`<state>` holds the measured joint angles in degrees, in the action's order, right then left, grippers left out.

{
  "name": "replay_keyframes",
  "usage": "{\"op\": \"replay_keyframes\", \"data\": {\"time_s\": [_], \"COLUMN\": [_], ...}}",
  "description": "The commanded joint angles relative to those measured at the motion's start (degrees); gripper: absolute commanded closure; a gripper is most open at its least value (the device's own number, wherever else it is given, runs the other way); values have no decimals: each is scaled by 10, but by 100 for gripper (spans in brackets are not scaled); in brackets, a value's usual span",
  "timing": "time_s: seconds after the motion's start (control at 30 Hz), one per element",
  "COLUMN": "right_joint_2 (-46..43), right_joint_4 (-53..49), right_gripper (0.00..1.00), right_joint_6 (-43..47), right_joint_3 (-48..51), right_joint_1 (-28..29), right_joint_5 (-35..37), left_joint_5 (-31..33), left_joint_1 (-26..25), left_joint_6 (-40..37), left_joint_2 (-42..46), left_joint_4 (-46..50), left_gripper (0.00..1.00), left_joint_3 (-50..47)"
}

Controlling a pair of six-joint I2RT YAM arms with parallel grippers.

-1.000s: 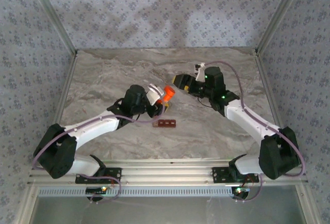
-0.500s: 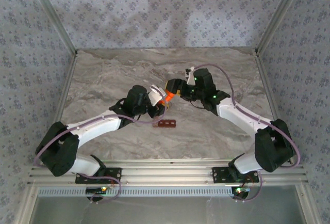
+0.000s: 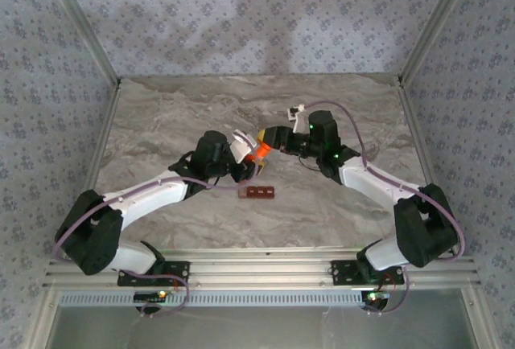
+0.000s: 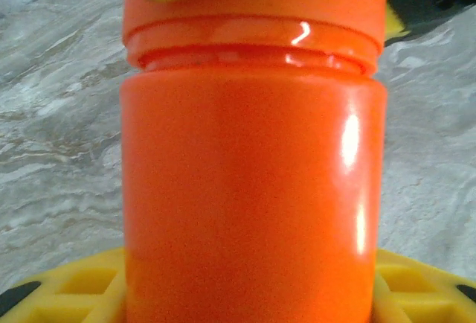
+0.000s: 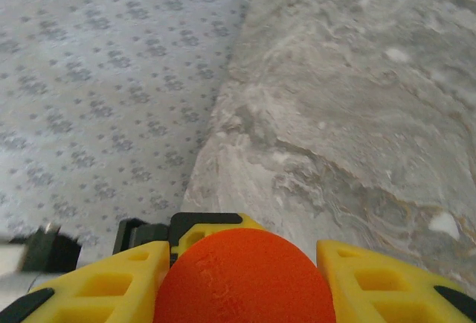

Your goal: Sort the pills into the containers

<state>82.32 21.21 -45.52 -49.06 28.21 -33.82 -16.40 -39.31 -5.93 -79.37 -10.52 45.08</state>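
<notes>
- The grey marbled table (image 3: 161,116) fills the floor of the cell, with patterned walls on three sides.
- The left gripper (image 3: 249,149), near the table's middle, is clamped on the body of the orange plastic pill bottle (image 4: 249,189), whose cap end points toward the other arm.
- The right gripper (image 3: 269,137) meets the bottle from the right. Its yellow fingers (image 5: 104,286) sit against both sides of the round orange cap (image 5: 242,278), apparently gripping it, though the contact is hard to judge.
- The dark red-brown four-cell strip of containers (image 3: 258,193) lies flat on the table, untouched, just nearer the arm bases than the bottle.
</notes>
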Motion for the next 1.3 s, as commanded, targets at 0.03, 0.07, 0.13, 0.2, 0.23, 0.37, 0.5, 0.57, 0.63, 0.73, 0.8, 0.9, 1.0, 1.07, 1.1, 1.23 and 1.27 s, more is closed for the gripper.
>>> {"op": "replay_keyframes", "data": {"time_s": [0.03,0.07,0.13,0.2,0.23,0.37,0.5,0.57,0.63,0.73,0.8,0.9,1.0,1.07,1.1,1.23,1.27], "right_joint_2": [15,17,20,17,12,-29,-58,-61,-59,-55,-50,-42,-34,-27,-24,-11,-10], "right_joint_4": [158,152,152,149,152,57,-54,-93,-111,-115,-132,-136,-136,-138,-140,-137,-136], "right_gripper": [57,55,52,41,34,26,25,25,25,24,23,23,24,24,24,25,25], "right_joint_6": [89,90,88,60,43,11,-27,-48,-66,-76,-73,-69,-67,-65,-65,-64,-63], "right_joint_3": [36,34,29,28,29,17,-4,-13,-18,-25,-36,-47,-53,-60,-62,-65,-65], "right_joint_1": [-39,-42,-44,-49,-52,-65,-68,-66,-63,-54,-46,-32,-19,-11,-7,7,11], "right_joint_5": [-83,-87,-92,-85,-80,-16,55,74,84,90,93,96,100,100,101,99,100], "left_joint_5": [-132,-147,-154,-140,-127,-76,-21,-6,0,18,25,30,32,35,37,40,40], "left_joint_1": [35,40,45,45,45,41,26,21,19,8,2,-6,-12,-17,-19,-24,-24], "left_joint_6": [69,78,85,79,76,50,9,-3,-10,-24,-30,-39,-46,-49,-50,-53,-53], "left_joint_2": [43,43,44,44,44,46,47,45,42,37,34,25,15,11,8,2,2], "left_joint_4": [-61,-65,-67,-59,-55,-29,-5,2,6,17,23,35,42,46,47,49,49], "left_gripper": [100,100,100,100,100,100,100,100,100,100,100,100,100,100,100,100,100], "left_joint_3": [-4,-3,-4,-4,-5,-4,-2,0,2,7,12,23,30,35,37,42,43]}}
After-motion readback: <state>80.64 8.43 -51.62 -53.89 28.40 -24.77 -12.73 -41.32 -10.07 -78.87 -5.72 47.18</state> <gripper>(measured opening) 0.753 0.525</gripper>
